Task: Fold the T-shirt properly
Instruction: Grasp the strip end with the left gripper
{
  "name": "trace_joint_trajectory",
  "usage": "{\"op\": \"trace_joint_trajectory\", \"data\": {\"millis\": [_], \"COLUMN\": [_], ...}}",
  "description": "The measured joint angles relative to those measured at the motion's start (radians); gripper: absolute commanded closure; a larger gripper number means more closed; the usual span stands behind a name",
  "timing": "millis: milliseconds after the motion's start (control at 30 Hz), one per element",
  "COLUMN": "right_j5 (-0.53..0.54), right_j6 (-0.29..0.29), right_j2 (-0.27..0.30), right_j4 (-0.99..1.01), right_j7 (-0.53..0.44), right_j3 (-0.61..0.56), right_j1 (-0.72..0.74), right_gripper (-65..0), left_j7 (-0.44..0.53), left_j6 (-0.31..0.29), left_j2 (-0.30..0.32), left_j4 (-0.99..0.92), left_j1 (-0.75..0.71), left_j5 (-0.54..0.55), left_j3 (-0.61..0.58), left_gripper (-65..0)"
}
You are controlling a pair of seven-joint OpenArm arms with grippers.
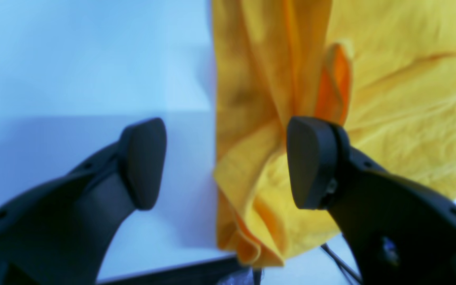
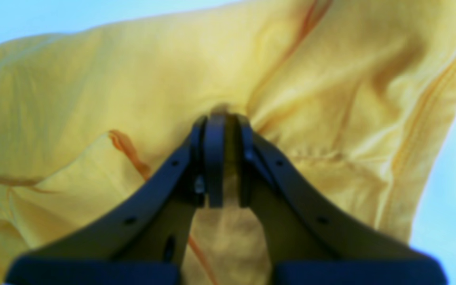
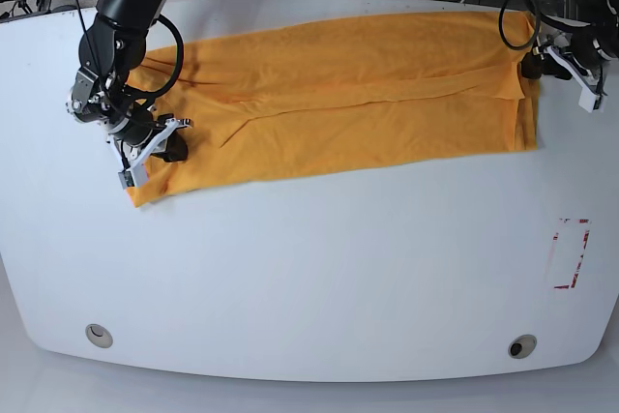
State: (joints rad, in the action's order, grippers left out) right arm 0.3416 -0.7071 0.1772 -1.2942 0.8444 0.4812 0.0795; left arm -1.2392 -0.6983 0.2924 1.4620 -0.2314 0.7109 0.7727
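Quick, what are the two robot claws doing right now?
Left gripper: open, holding nothing, at the edge of the T-shirt.
Right gripper: shut, pinching the T-shirt fabric.

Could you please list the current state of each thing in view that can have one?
T-shirt: lying on the table, folded lengthwise into a long band, wrinkled, one end pinched by the right gripper.
Left gripper: open, straddling the T-shirt's edge, holding nothing.
Right gripper: shut on the T-shirt.
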Motion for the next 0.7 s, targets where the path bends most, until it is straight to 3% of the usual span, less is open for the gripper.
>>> {"op": "trace_joint_trajectory", "data": {"millis": [167,533,633,700], "right_j5": [0.003,0.004,0.004,0.004], "right_j6": [0.000,0.000,0.000,0.000], "right_j2": [0.000,0.000,0.000,-0.001], "right_j4": [-0.001,0.000,0.000,0.000], "right_j7": [-0.005,-0.007,-0.007,-0.007], "right_j3": [-0.001,-0.001,-0.001,-0.001], "right_j1": [-0.005,-0.006,-0.006,-0.006], "right_gripper": [-5.1,-5.1,-5.1,-5.1], "left_j7": [0.010,0.037,0.041,0.040], "left_j6": [0.001,-0.003,-0.003,-0.005], "left_j2": [-0.006,-0.081,-0.082,-0.084], "left_j4": [-0.011,-0.007,-0.005,-0.006], "left_j1": [0.013,0.041,0.043,0.046], "left_j5": [0.005,0.032,0.036,0.034], "left_j3": [-0.031,-0.048,-0.075,-0.076], "left_gripper": [-44.6,-44.4,-36.7,-23.7]}}
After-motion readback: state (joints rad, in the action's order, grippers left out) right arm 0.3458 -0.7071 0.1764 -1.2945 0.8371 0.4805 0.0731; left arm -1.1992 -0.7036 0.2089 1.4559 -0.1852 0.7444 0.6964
